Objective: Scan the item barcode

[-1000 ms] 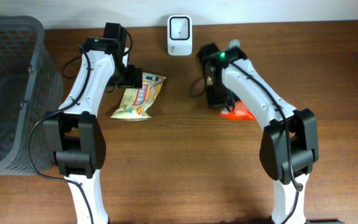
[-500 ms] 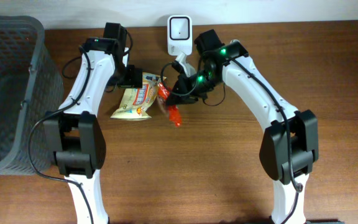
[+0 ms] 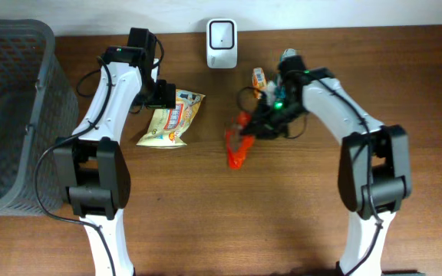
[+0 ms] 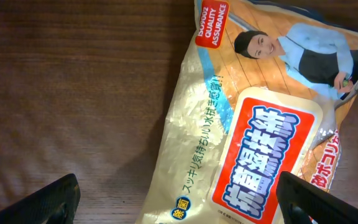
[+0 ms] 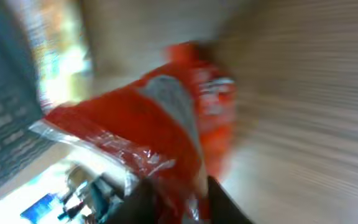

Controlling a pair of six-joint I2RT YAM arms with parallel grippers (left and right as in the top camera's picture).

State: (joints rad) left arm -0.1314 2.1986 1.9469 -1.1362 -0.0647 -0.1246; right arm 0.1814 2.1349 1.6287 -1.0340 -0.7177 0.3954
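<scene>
An orange packet (image 3: 236,149) hangs low over the table's middle, at the tip of my right gripper (image 3: 250,132). The right wrist view is motion-blurred: the orange packet (image 5: 148,124) fills the gap between the dark fingers of my right gripper (image 5: 182,199), and the grip is unclear. The white scanner (image 3: 221,33) stands at the back edge. A cream cleaning-wipes packet (image 3: 171,119) lies flat left of centre. My left gripper (image 3: 162,93) hovers over its top end, open. In the left wrist view, the gripper (image 4: 179,199) straddles the cream packet (image 4: 260,124) with wide-apart fingers (image 4: 48,202).
A grey mesh basket (image 3: 6,115) fills the left side. A small yellow-orange pack (image 3: 260,77) and a small bottle-like item (image 3: 288,55) lie behind the right arm, right of the scanner.
My right arm swung the orange packet up in front of the scanner, then back right and down toward the table's middle. The left arm and cream packet have not moved.
</scene>
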